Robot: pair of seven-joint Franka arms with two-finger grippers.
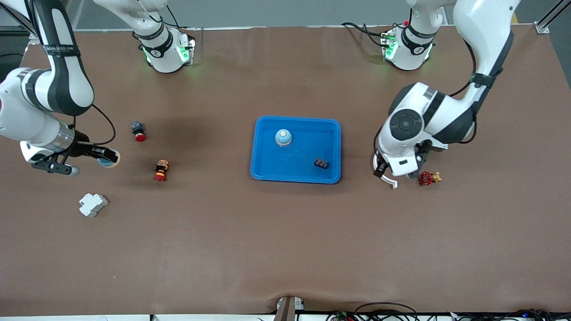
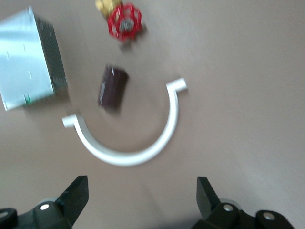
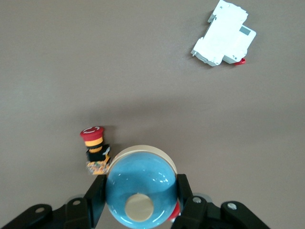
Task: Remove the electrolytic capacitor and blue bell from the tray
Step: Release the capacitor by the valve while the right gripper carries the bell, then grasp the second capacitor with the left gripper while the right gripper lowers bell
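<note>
White breaker (image 1: pixel 93 204) nearby, your right claw (image 1: pixel 107 157) clenches the blue bell (image 3: pixel 140 188) over the table (image 1: pixel 285 249): lower, let go; left claw (image 2: pixel 143 193) moves open past the capacitor (image 2: pixel 113 86).

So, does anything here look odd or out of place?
One thing: the right gripper is shut on a blue bell over the table toward the right arm's end, yet a second bell sits upright in the tray. Nothing looks spilled or broken.

I see the brown table (image 1: pixel 285 249) evenly lit from overhead, with soft shadows under both arms. My left wrist view is motion-blurred: the dark cylindrical capacitor (image 2: pixel 113 86) and red valve handwheel (image 2: pixel 125 21) ahead of the claw smear. The right wrist view stays sharp.
</note>
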